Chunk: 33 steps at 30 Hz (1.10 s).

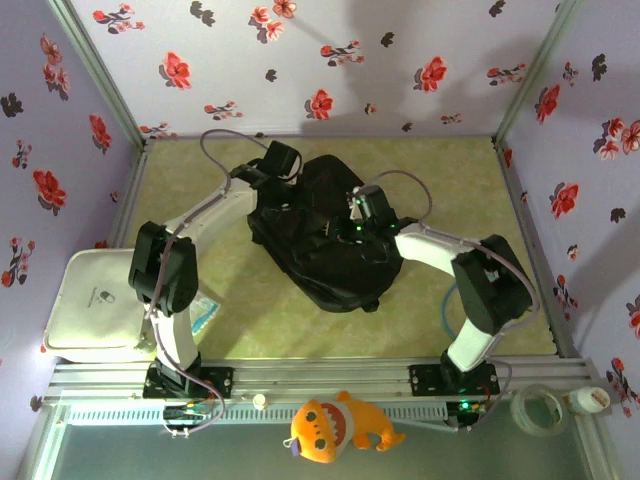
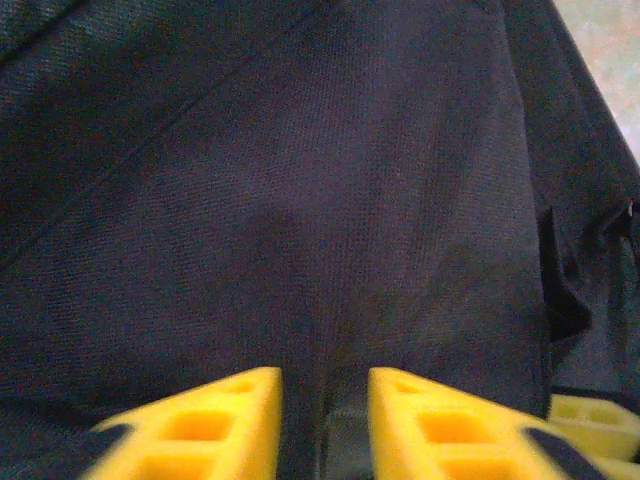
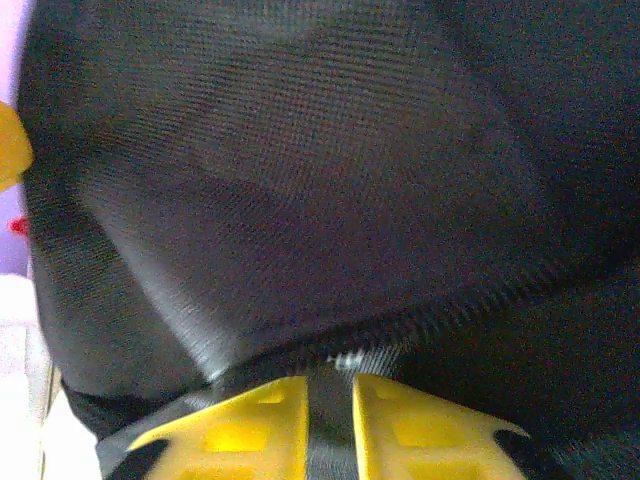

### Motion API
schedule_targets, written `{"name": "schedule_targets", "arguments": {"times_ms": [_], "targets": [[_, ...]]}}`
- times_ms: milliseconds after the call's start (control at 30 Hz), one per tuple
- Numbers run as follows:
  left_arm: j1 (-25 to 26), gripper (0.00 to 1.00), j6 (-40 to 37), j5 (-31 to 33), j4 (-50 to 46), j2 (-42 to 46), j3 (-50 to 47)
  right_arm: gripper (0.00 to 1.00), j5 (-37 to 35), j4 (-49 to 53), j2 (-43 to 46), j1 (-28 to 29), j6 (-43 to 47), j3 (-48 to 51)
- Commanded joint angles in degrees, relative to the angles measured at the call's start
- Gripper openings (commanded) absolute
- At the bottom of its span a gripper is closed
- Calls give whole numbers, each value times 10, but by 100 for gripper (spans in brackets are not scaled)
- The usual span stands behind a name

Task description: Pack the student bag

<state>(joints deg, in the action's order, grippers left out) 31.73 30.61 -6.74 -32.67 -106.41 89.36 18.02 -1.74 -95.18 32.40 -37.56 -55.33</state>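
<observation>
The student bag (image 1: 335, 245), a large black fabric backpack, lies in the middle of the table. My left gripper (image 1: 288, 185) is down on its far left part. In the left wrist view its yellow fingers (image 2: 240, 415) stand apart over the student bag (image 2: 300, 200), so the left gripper (image 2: 325, 378) is partly open. My right gripper (image 1: 352, 222) rests on the bag's upper middle. Close up, the right gripper (image 3: 330, 382) is partly open at a grey webbing edge of the student bag (image 3: 320, 180).
A white hard case (image 1: 95, 310) sits at the left by the left arm's base, with a pale blue packet (image 1: 206, 316) beside it. An orange plush toy (image 1: 335, 425), a tape roll (image 1: 540, 408) and a small bottle (image 1: 590, 400) lie along the front rail. Floral walls enclose the table.
</observation>
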Motion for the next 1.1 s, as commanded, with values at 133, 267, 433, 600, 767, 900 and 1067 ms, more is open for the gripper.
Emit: {"name": "schedule_targets", "arguments": {"times_ms": [133,267,433,600,767,900,1067], "targets": [[-56,54,72,-8,85,137,-115,49,-79,138,110,18,88,-1],[-105,65,112,-4,116,207,-212,57,-127,235,103,59,158,-59],[-173,74,146,1,125,274,-325,58,-137,290,49,106,224,-143],[-222,85,150,2,127,325,-406,56,-144,333,-32,148,275,-234],[-251,92,148,2,120,361,-446,53,-165,396,-122,181,328,-341],[-257,93,139,1,111,372,-448,52,-177,420,-172,188,338,-396],[-258,95,136,1,111,374,-447,46,-178,420,-210,188,333,-425]]}}
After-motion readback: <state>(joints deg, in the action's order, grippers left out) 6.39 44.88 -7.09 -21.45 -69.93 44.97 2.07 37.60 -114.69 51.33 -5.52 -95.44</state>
